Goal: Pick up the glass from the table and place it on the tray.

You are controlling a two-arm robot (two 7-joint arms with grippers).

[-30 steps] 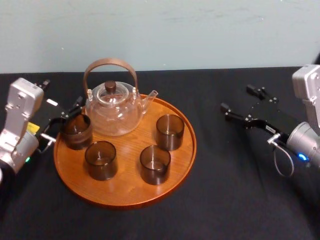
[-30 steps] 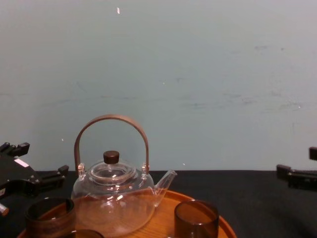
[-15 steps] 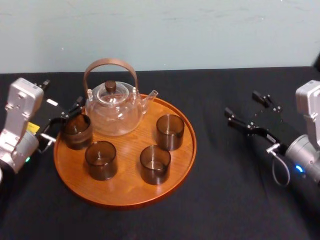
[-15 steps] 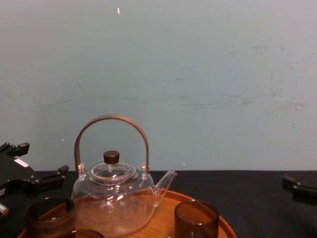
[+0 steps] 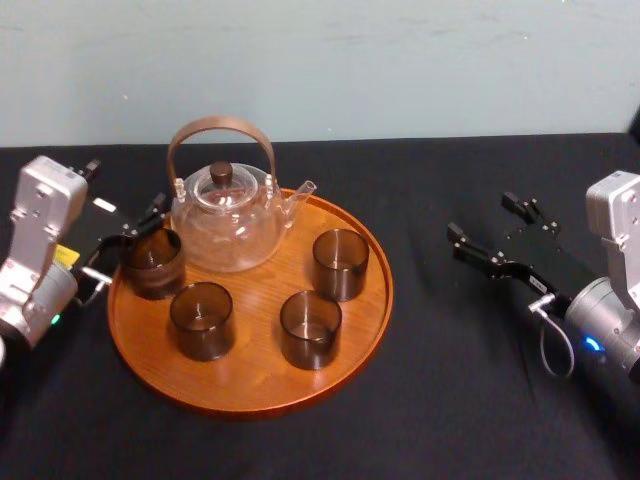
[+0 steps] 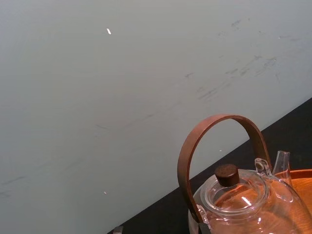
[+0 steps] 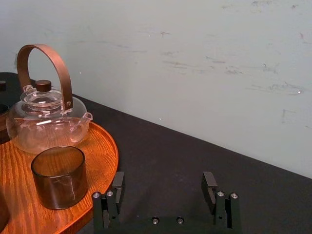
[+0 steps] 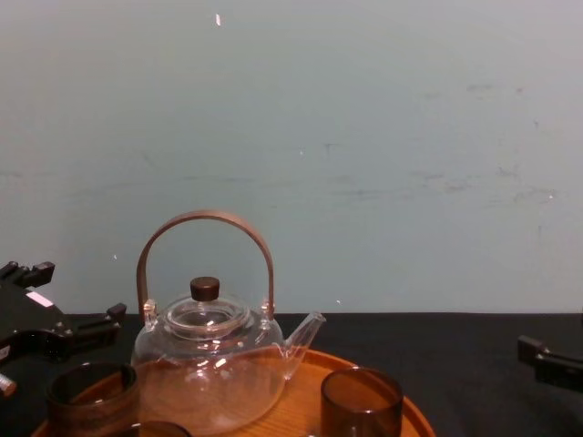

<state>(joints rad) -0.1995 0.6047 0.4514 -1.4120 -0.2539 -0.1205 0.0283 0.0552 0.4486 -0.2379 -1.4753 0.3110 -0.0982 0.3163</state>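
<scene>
On the round wooden tray [image 5: 250, 385] stand three plain smoky glasses: one at the right [image 5: 340, 263], one at the front [image 5: 310, 328] and one at the front left [image 5: 201, 320]. The right glass [image 7: 59, 176] [image 8: 360, 401] is nearest my right gripper [image 5: 490, 225], which is open and holds nothing, above the black cloth well right of the tray. In the right wrist view the right gripper [image 7: 163, 192] is wide apart with nothing between its fingers. My left gripper [image 5: 125, 195] is open at the tray's left rim, just behind a brown-banded tumbler [image 5: 151, 263].
A clear glass teapot [image 5: 225, 220] with an arched brown handle stands at the back of the tray. A black cloth [image 5: 450, 400] covers the table, bare to the right and in front of the tray. A pale wall [image 8: 364, 137] rises behind.
My right gripper, still open, has sunk lower. The left arm, the tray and everything on it have stayed put.
</scene>
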